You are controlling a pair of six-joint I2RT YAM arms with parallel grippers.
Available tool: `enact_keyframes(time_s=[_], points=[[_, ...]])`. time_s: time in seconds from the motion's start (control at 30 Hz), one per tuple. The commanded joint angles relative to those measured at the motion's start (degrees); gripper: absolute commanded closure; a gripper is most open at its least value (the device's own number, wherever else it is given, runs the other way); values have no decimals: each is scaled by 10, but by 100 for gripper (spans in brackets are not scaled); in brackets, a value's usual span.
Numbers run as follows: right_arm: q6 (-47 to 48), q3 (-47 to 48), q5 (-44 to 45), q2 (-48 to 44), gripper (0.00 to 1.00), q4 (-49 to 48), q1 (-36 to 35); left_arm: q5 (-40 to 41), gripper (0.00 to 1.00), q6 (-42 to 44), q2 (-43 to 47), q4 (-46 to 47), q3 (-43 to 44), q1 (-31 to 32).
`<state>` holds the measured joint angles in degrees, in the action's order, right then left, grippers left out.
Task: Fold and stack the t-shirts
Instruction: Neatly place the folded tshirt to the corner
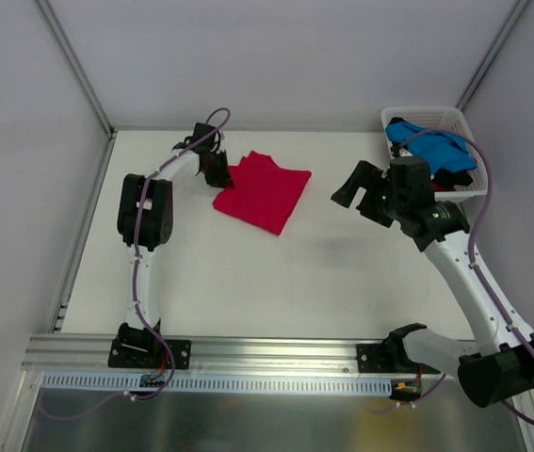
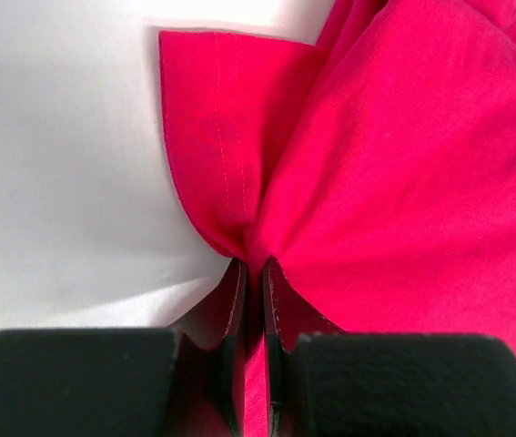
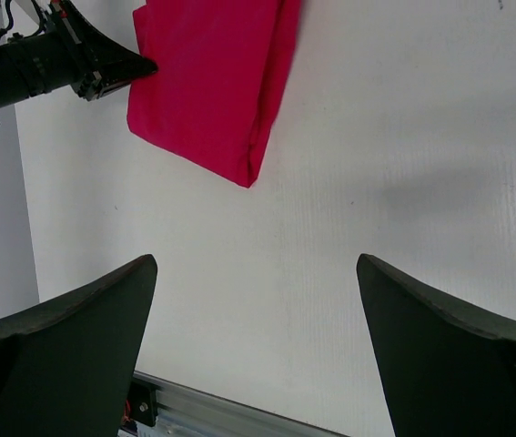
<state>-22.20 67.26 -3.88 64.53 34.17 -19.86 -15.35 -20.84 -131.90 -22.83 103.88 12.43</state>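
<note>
Red t-shirt (image 1: pixel 265 193): folded into a rough diamond, lying flat on the counter (image 1: pixel 248 273), toward 12 o'clock from the counter's middle.
Left pincer (image 1: pixel 219 181): at the shirt's 9 o'clock edge, closed on a pinch of the red cloth.
Left wrist view: shows what the overhead view cannot. The two fingers are pressed together at the left pincer (image 2: pixel 253 278) with a thin fold of the red t-shirt (image 2: pixel 403 182) between them. The cloth fans out from the tips toward 12 and 2 o'clock, and a stitched hem runs up at 11 o'clock.
Right pincer (image 1: pixel 353 198): over bare counter at 3 o'clock of the shirt, well apart from it, jaws wide and empty.
Right wrist view: the right pincer (image 3: pixel 256 269) frames bare counter. The red t-shirt (image 3: pixel 212 82) lies at 11 o'clock, with the left pincer (image 3: pixel 144 68) touching its edge.
Basket (image 1: pixel 436 115): white, slatted, at the counter's 2 o'clock corner, seen in the overhead view only.
Blue t-shirt (image 1: pixel 431 146): bundled in the basket.
Dark cloth (image 1: pixel 455 177): in the basket below the blue one, its kind unclear.
</note>
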Motion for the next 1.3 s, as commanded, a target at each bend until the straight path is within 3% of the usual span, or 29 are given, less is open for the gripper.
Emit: enact_keyframes(time_s=[0.0,0.2,0.33,0.57,0.6,0.8,0.97,1.27], points=[[14,4,-3,-24,3,5,8,98,100,16,32,-49,-24,-35],[40,41,-31,23,2,4,37,110,100,43,55,-53,-10,-93],[71,85,-41,75,2,4,54,161,100,77,49,-77,15,-121],[93,115,-32,140,2,-31,68,206,100,114,-37,-102,165,-197],[96,111,-34,147,1,-38,68,213,100,114,-47,-108,211,-201],[103,136,-17,191,1,-53,75,241,100,85,-92,-114,294,-250],[133,214,-30,270,1,-50,87,221,100,78,-150,-114,379,-272],[134,299,-89,357,1,-28,103,276,100,26,-180,-113,382,-282]])
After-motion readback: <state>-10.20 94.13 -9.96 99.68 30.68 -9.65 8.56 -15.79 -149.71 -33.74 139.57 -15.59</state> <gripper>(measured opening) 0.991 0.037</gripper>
